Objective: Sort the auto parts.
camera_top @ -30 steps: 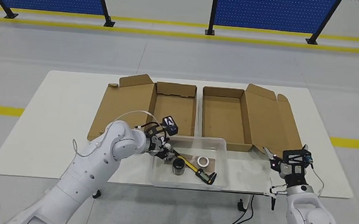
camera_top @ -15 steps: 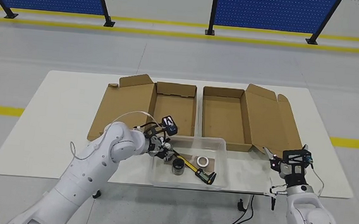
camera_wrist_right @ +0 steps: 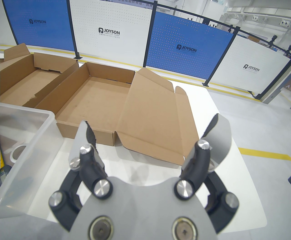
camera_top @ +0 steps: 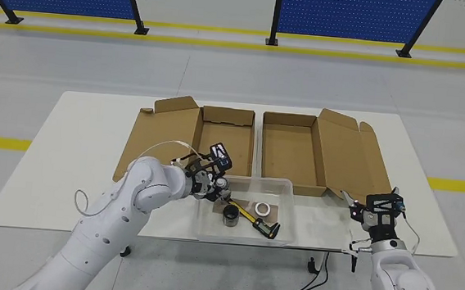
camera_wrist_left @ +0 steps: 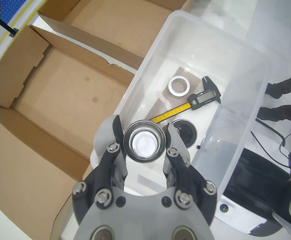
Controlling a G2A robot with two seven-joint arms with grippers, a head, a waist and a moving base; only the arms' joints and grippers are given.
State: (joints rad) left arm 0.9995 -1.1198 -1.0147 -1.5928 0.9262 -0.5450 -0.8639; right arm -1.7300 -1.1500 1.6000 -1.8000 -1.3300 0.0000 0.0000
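My left gripper (camera_wrist_left: 143, 134) is shut on a steel ring-shaped part (camera_wrist_left: 144, 145), held above the far-left corner of the clear plastic bin (camera_top: 288, 188); from above, the left gripper (camera_top: 220, 183) sits at the bin's left rim. Inside the bin lie a white ring (camera_wrist_left: 179, 87), a yellow-and-black caliper (camera_wrist_left: 188, 105) and a black round part (camera_wrist_left: 184, 134). Behind the bin stand two open cardboard boxes, the left box (camera_top: 226, 141) and the right box (camera_top: 291, 151). My right gripper (camera_wrist_right: 151, 130) stands open and holds nothing near the table's right front edge (camera_top: 373, 207).
The box flaps (camera_top: 352, 154) lie flat on the white table (camera_top: 75, 157) beside both boxes. The bin reaches the table's front edge. Blue and white partition panels (camera_wrist_right: 188, 48) stand on the floor beyond the table.
The left gripper has lifted the steel ring slightly up and toward the left box. The right arm has not moved.
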